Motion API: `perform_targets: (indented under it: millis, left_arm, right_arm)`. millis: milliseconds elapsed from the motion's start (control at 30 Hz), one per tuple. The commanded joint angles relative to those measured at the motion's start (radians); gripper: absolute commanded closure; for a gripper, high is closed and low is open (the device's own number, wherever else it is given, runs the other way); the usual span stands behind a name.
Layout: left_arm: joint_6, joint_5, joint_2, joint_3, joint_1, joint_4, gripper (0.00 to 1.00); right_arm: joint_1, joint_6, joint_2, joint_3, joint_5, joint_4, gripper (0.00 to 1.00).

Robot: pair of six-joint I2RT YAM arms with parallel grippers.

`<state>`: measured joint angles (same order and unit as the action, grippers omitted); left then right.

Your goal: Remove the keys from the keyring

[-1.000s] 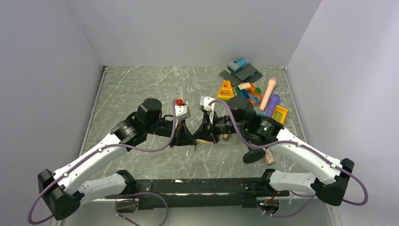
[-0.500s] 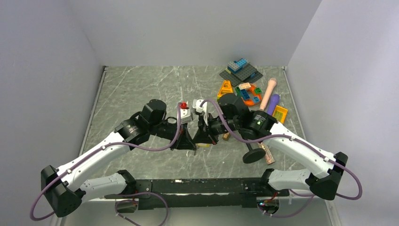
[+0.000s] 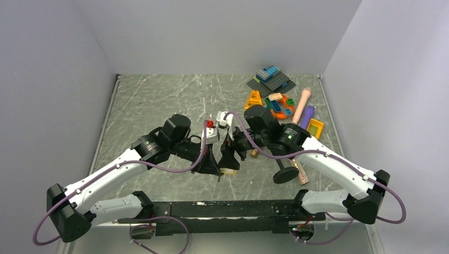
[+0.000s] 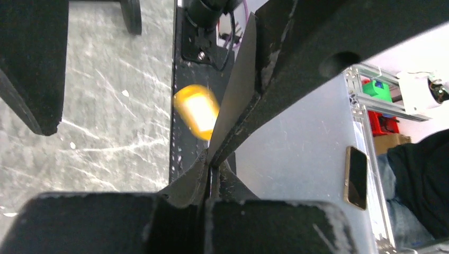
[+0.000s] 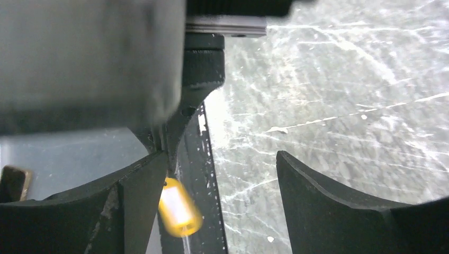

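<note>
— Where are the two claws?
— Tip to tip over the middle of the table (image 3: 153, 100), toward its near edge. The left claw (image 3: 210, 165) reaches in from the left and the right claw (image 3: 229, 159) from the right.
— Is the left one gripping?
— Its fingers are pressed tight together. Anything pinched there is too thin to see, so I can't tell whether it has the keyring.
— And the right one?
— Spread wide, holding nothing. Its own wrist view shows the keyring's yellow tag between the two fingers (image 5: 339, 206).
— And the tag (image 4: 197, 111)?
— Small, yellow and blurred in both wrist views. It sits just off the left claw's tip, right beside one finger of the right claw. From above it's a yellow speck under the two tips.
— Anything else around?
— Toy bricks (image 3: 271, 79) in the far right corner, and a black round stand (image 3: 286, 175) beside the right arm.
</note>
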<state>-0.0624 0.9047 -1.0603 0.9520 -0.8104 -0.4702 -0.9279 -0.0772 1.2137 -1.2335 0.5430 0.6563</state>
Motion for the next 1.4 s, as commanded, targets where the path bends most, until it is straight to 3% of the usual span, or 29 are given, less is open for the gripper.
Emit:
perform_targets:
  millis: [0,167,300,433,767,1067,1167,1367]
  left_arm:
    - [0.031,-0.016,0.043,0.068,0.008,0.252,1.00]
    - [0.029,-0.023,0.053,0.066,0.009,0.256,1.00]
    - [0.028,-0.030,0.065,0.063,0.009,0.259,1.00]
    - [0.028,-0.035,0.075,0.061,0.009,0.261,1.00]
    - [0.033,-0.040,0.081,0.062,0.009,0.255,1.00]
    - [0.035,-0.041,0.075,0.063,0.009,0.253,1.00]
    - [0.038,-0.037,0.065,0.067,0.010,0.249,1.00]
    - [0.050,-0.029,0.039,0.081,0.008,0.220,1.00]
  right_arm:
    - [-0.032,0.055,-0.102,0.040,-0.107,-0.081,0.19]
    - [-0.030,0.112,-0.259,0.126,-0.196,-0.242,0.20]
    - [-0.028,0.132,-0.322,0.174,-0.204,-0.290,0.28]
    - [-0.028,0.145,-0.334,0.191,-0.196,-0.302,0.37]
    - [-0.028,0.139,-0.294,0.171,-0.167,-0.323,0.48]
    - [-0.027,0.122,-0.276,0.166,-0.133,-0.293,0.75]
    - [-0.027,0.111,-0.264,0.164,-0.111,-0.256,0.97]
    - [-0.027,0.113,-0.233,0.168,-0.051,-0.221,1.00]
